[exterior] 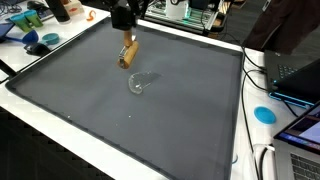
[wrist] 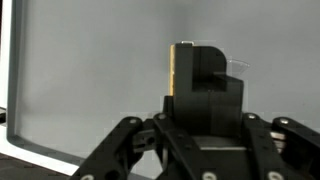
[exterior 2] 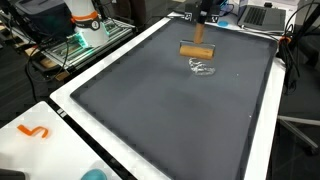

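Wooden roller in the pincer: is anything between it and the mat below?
Possibly. The pincer holds the wooden roller above the grey mat, and a clear object lies on the mat close to it. Whether it sits right under the roller, I cannot tell.

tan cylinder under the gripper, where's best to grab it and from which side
Probably by its upright handle, coming straight down from above. The tan cylinder lies on its side over the mat, with its handle pointing up between the fingers. The gripper seems shut on it that way.
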`<state>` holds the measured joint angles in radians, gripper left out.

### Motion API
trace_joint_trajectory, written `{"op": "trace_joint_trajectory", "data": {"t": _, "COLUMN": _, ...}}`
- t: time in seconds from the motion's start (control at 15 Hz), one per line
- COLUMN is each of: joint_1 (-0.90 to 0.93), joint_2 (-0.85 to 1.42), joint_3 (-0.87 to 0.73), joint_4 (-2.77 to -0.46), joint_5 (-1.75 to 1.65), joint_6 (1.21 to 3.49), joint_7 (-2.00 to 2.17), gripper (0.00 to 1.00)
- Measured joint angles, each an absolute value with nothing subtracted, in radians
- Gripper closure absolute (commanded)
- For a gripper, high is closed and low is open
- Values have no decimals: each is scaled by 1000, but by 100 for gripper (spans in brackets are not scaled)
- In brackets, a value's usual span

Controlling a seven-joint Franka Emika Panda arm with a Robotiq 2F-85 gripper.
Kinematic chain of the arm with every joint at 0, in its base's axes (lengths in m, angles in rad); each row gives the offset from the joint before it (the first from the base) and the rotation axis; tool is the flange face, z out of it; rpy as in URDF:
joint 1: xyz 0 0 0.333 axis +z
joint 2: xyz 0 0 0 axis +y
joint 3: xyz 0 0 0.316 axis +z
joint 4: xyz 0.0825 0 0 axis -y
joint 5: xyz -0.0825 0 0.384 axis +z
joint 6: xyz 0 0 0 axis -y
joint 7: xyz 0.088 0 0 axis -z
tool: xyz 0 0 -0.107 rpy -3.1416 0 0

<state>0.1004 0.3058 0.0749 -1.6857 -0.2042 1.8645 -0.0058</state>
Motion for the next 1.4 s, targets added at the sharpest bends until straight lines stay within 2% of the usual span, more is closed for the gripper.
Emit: {"op": "trace_joint_trajectory", "data": {"t": 1.4, "joint_1": 176, "joint_2": 244, "joint_3": 143, "joint_4": -1646, "joint_5": -168, "joint_6": 1838, "joint_7": -60, "gripper": 76}}
